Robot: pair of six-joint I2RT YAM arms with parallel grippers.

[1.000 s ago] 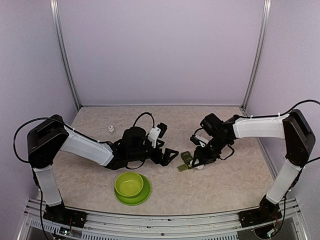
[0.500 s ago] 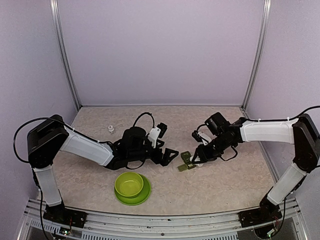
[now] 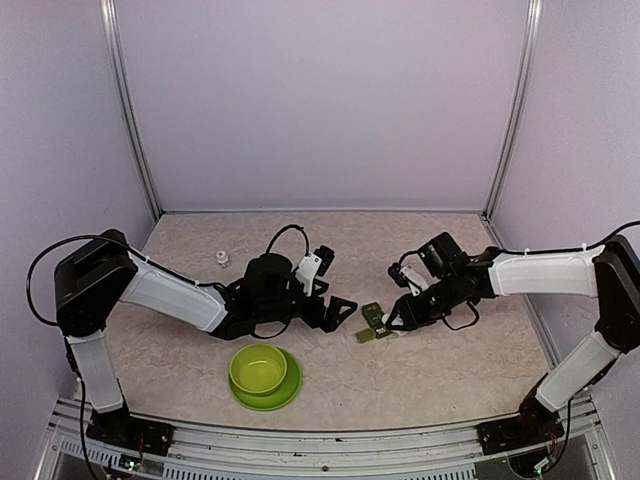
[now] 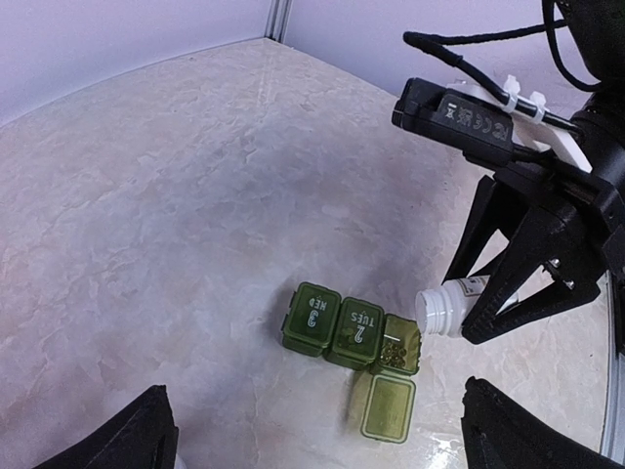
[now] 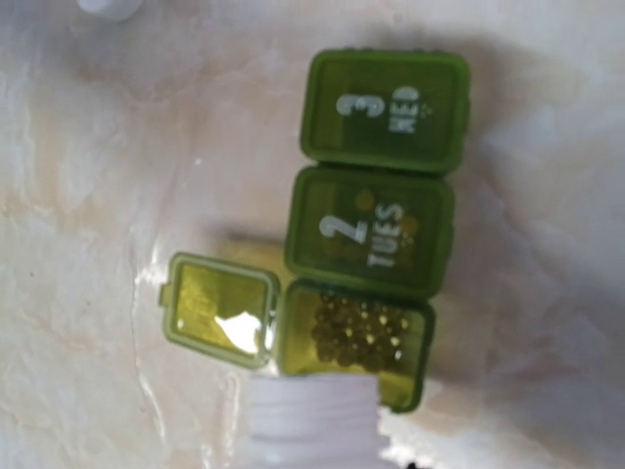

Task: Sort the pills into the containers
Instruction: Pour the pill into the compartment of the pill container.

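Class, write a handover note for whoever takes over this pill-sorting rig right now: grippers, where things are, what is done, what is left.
Left gripper: open, empty, near the dark green three-compartment pill box.
Right gripper: shut on the white plastic bottle, tipped, mouth at the edge of the open end compartment.
Done: that compartment holds small pills.
Left: compartment 2 and compartment 3, lids shut.

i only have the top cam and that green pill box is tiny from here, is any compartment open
Observer: Yes. In the left wrist view the pill box has one end compartment open, its lid flipped out flat. The ones marked 2 TUES and 3 WED are shut.
Operator: anything in the open one
Observer: The right wrist view shows small round pills in it. The mouth of the white bottle that the right gripper holds is at its edge.
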